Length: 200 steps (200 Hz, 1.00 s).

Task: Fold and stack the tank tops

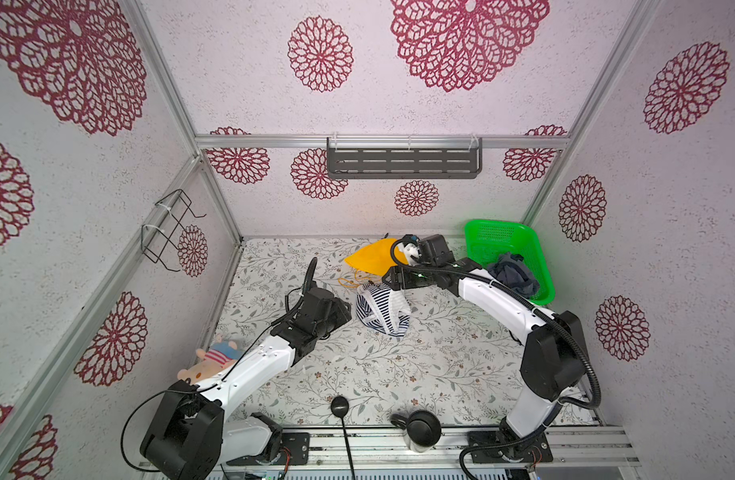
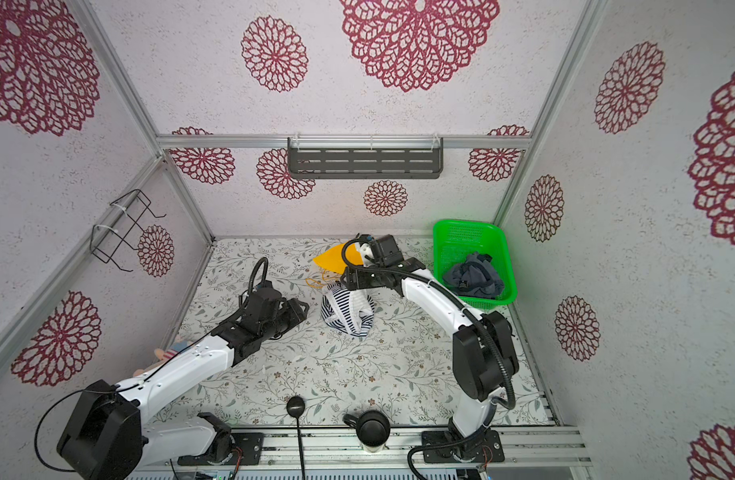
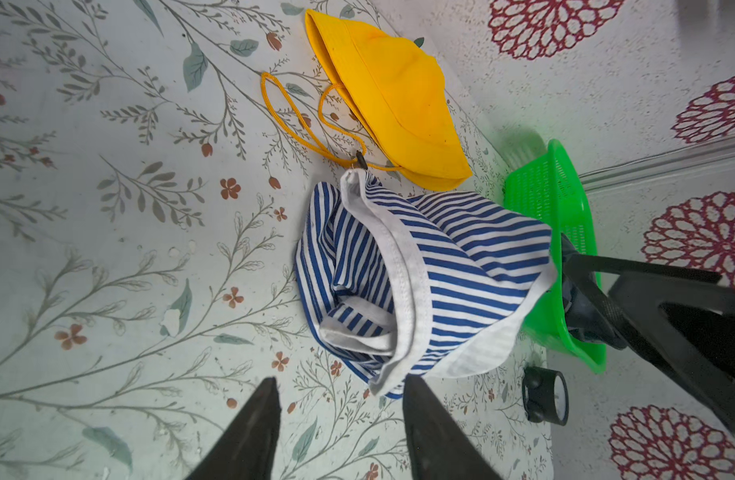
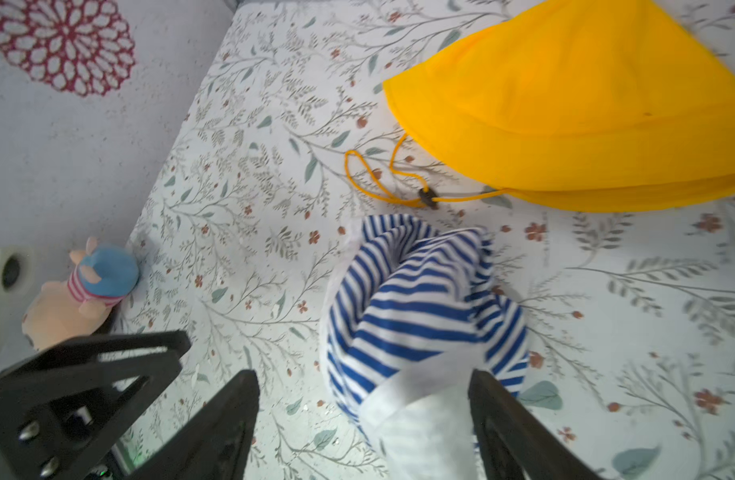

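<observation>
The striped tank top lay crumpled mid-table, so the step looked like spreading it flat. Each gripper would do best to pinch one layer at a white hem on opposite edges and draw apart, clear of the yellow hat. The right gripper, jaws wide apart, hung over the heap's far-right edge, clamping nothing. The left gripper, jaws apart and empty, sat just left of it. The blue-grey tank top lay bunched in the green basket, far right.
</observation>
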Each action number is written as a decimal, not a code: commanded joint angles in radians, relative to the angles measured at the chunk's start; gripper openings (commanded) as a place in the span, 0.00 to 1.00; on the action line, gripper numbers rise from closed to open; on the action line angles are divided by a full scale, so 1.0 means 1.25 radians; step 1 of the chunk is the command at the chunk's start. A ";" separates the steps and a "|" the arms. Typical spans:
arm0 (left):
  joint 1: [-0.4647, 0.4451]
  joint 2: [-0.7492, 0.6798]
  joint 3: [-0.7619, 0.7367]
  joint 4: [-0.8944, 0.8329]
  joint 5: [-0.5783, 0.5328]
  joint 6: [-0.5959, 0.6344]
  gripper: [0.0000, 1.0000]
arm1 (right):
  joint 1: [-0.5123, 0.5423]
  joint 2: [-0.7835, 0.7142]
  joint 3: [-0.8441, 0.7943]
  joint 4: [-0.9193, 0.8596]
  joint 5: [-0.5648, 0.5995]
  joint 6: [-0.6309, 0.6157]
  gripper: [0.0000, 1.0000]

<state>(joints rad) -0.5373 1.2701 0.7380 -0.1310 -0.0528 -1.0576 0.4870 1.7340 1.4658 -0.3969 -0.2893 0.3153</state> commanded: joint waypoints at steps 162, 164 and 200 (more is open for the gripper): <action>-0.123 0.399 0.191 0.188 0.094 -0.122 0.79 | -0.222 -0.337 -0.387 -0.054 -0.037 0.001 0.42; -0.122 0.403 0.196 0.180 0.095 -0.118 0.79 | -0.223 -0.338 -0.388 -0.054 -0.037 0.000 0.42; -0.122 0.415 0.211 0.164 0.068 -0.110 0.18 | -0.236 -0.355 -0.399 -0.057 -0.040 -0.007 0.42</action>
<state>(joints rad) -0.6895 1.7878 0.9924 0.0994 0.0731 -1.2125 0.2043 1.3273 0.9649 -0.4694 -0.3202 0.3149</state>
